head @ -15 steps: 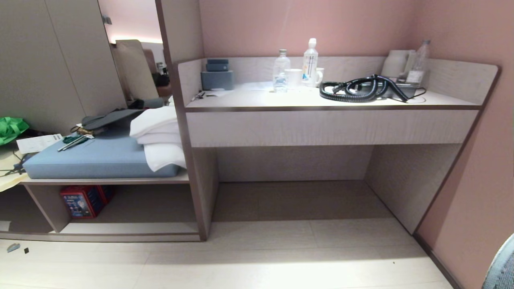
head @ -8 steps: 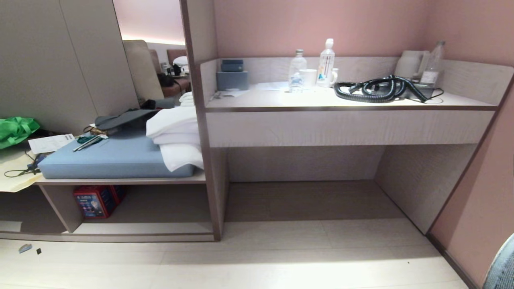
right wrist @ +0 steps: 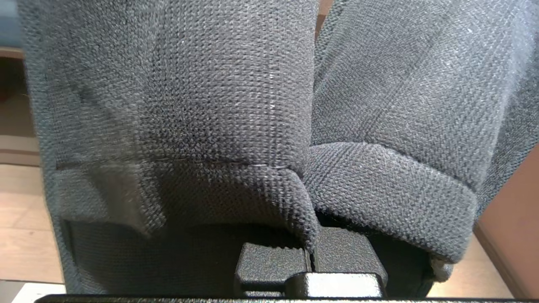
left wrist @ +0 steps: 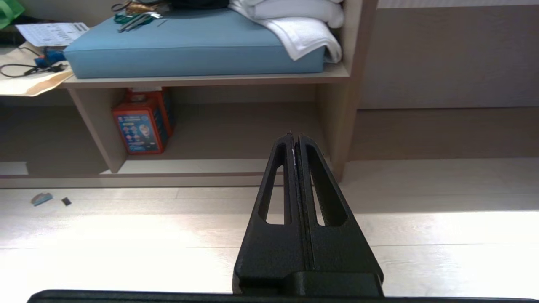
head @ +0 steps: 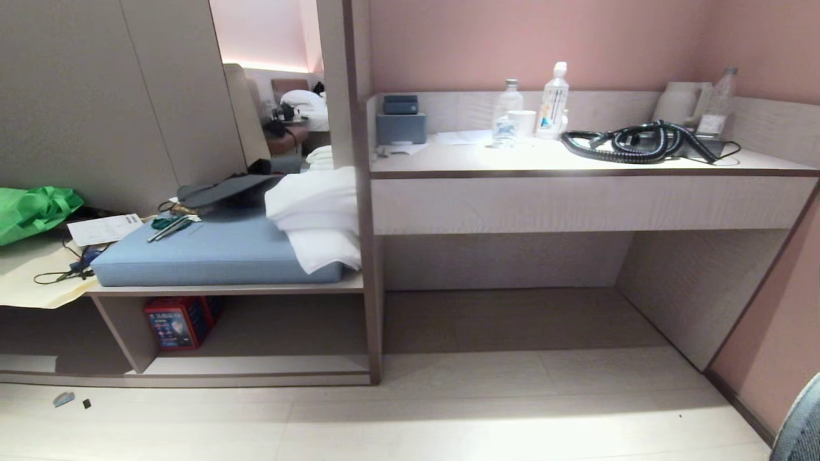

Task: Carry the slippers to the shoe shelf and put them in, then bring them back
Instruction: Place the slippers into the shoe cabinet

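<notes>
The grey-blue cloth slippers fill the right wrist view, side by side. My right gripper is shut on their inner edges where the two meet; its fingertips are hidden in the cloth. A rounded piece of the slippers shows at the head view's lower right corner. The shoe shelf is the low cubby under the bench at the left, with a pale base board. My left gripper is shut and empty, above the floor and pointing at the shelf's right post.
A red box stands in the shelf's left part. Above lie a blue cushion and white towels. A desk with bottles and a black coiled hose stands to the right. Small scraps lie on the floor.
The whole head view has shifted to the right, so the camera has moved left; the shelf and bench now sit nearer the picture's middle. Nothing in the room itself has moved.
</notes>
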